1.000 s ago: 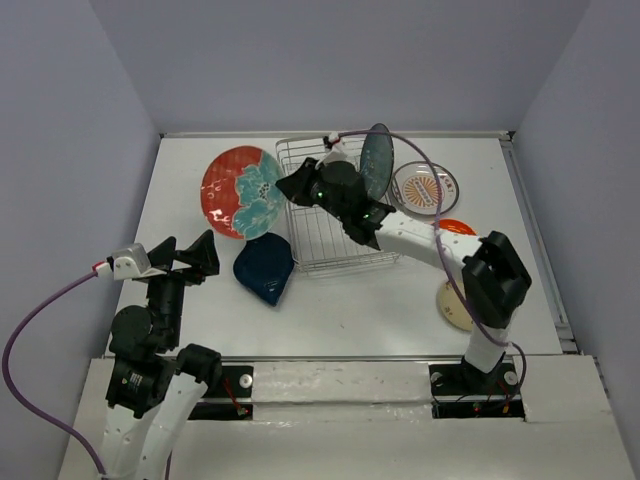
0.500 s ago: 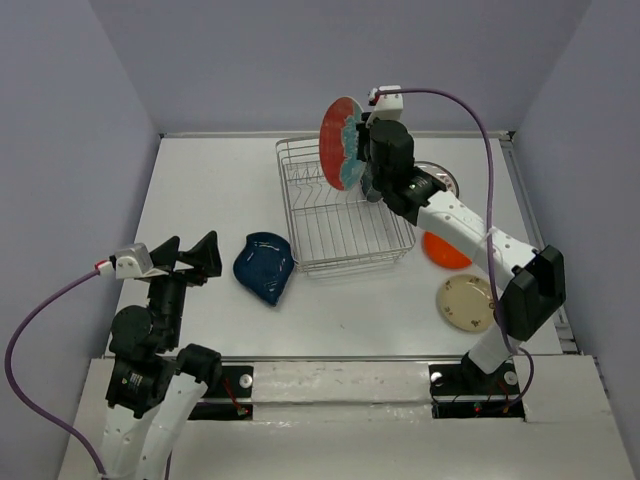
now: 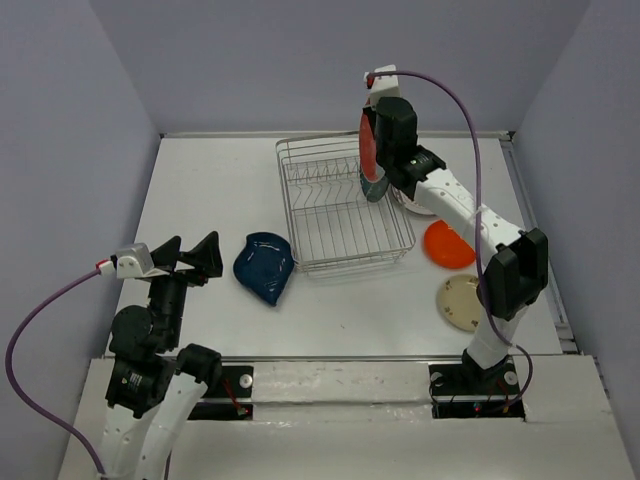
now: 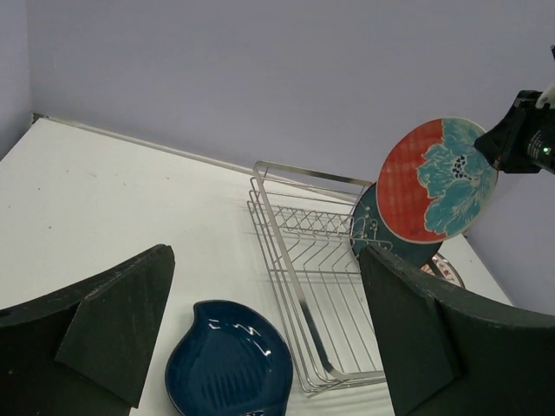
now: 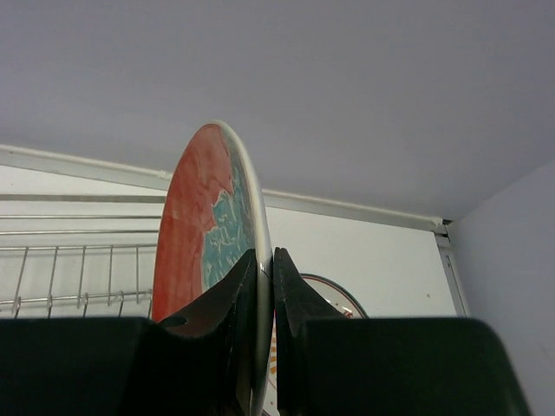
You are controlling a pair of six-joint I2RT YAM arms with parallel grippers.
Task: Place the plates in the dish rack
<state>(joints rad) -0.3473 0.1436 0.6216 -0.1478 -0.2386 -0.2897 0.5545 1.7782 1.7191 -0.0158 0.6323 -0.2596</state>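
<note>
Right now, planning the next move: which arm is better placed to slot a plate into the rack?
Right. The right gripper is shut on the red-and-teal plate, held on edge above the rack at its far right side. The left gripper sits open near the front left, holding nothing.

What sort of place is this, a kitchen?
Probably a robot test bench, not a kitchen: a white table boxed in by plain panels, two robot arms bolted at its near edge, and a wire dish rack with loose plates beside it.
</note>
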